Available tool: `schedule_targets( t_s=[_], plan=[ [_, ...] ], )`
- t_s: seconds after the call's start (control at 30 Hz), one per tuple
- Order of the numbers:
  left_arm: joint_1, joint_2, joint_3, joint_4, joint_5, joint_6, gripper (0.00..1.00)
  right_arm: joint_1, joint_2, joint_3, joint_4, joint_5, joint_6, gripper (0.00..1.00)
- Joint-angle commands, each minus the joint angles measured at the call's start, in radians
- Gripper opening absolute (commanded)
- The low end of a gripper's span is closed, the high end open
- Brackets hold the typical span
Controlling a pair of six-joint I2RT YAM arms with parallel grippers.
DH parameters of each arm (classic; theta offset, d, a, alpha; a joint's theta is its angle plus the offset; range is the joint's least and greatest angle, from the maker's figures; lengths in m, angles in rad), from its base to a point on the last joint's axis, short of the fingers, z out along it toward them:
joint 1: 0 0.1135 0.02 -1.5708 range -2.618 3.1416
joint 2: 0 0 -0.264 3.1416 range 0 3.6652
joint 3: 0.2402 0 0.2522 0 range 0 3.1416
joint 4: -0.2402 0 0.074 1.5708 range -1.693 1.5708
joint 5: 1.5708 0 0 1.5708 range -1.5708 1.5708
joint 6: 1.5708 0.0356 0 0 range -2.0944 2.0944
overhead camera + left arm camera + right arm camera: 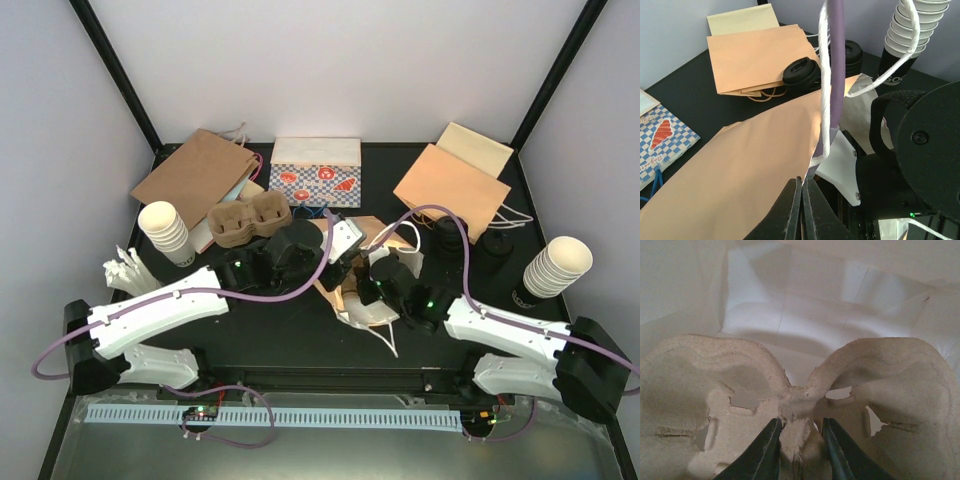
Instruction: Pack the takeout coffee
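Observation:
Two takeout coffee cups with black lids [449, 236] [802, 73] stand right of centre, behind an open paper bag [352, 296] that is tan outside and white inside. My left gripper [340, 240] [804, 183] is shut on the bag's rim, where the white twisted handle [824, 100] comes down to it. My right gripper [372, 268] [800, 440] reaches into the bag, shut on the middle ridge of a brown pulp cup carrier [700, 390]. The bag's white lining [790, 305] fills the right wrist view behind the carrier.
Stacks of cream paper cups stand at the left [165, 232] and right [555, 265]. More pulp carriers [248, 220] sit behind my left arm. Flat brown bags [195, 175] [455, 185] and a checkered bag [315, 172] lie along the back. White cutlery [130, 268] lies at the left.

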Motion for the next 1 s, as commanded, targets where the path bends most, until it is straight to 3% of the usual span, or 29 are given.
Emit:
schedule_targets(
  t_s=[0.0,0.4,0.6,0.73,0.97],
  plan=[
    [0.006,-0.048,-0.016,0.11,0.056,-0.03,0.02,-0.002,0.034,0.027,-0.062,0.03,-0.009,0.22],
    [0.024,-0.147,-0.127,0.216,0.134,-0.089,0.02,-0.024,-0.019,-0.009,-0.052,0.085,0.01,0.21],
    [0.045,-0.154,-0.155,0.282,0.218,-0.136,0.03,-0.022,-0.105,0.033,-0.201,0.157,-0.002,0.19],
    [0.096,-0.147,-0.165,0.327,0.308,-0.212,0.03,-0.022,-0.147,0.044,-0.262,0.117,-0.011,0.2],
    [0.115,-0.121,-0.178,0.313,0.404,-0.201,0.03,-0.022,-0.069,-0.003,-0.177,0.086,0.008,0.22]
  ],
)
